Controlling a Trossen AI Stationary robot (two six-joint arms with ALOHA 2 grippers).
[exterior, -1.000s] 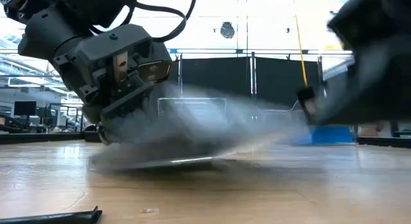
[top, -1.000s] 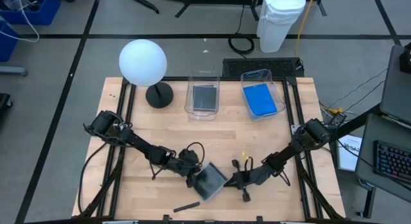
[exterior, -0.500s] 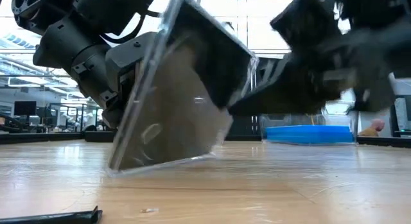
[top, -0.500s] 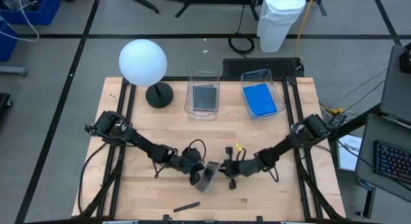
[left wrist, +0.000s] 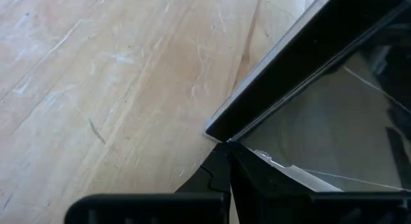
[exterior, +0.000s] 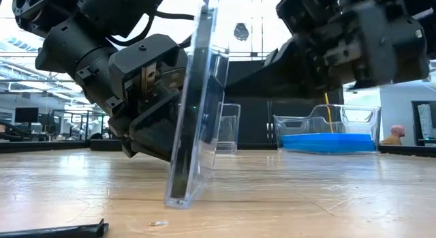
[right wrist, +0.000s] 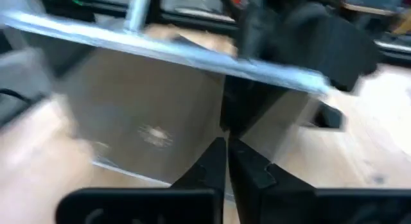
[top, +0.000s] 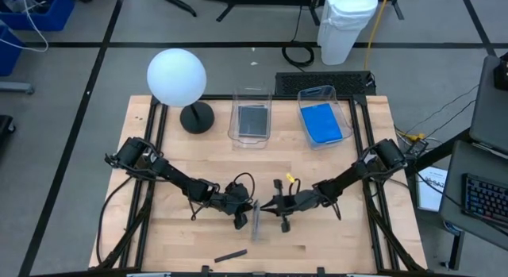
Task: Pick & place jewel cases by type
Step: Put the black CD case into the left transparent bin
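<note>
Standing nearly upright on its lower edge, the dark jewel case [exterior: 194, 108] sits on the wooden table [top: 317, 174] near the front, between the two grippers. The left gripper [top: 240, 214] presses against one face; whether its jaws clamp the case I cannot tell. The right gripper [top: 274, 206] nears the other face, jaw state unclear. A steady, square pinch on the top edge seems wise, since the case looks thin, clear-fronted, dark-backed and likely slippery.

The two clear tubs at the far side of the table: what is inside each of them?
The left clear tub holds a dark jewel case lying flat. The right clear tub holds blue jewel cases; only the top one shows, so the count beneath it is hidden.
</note>
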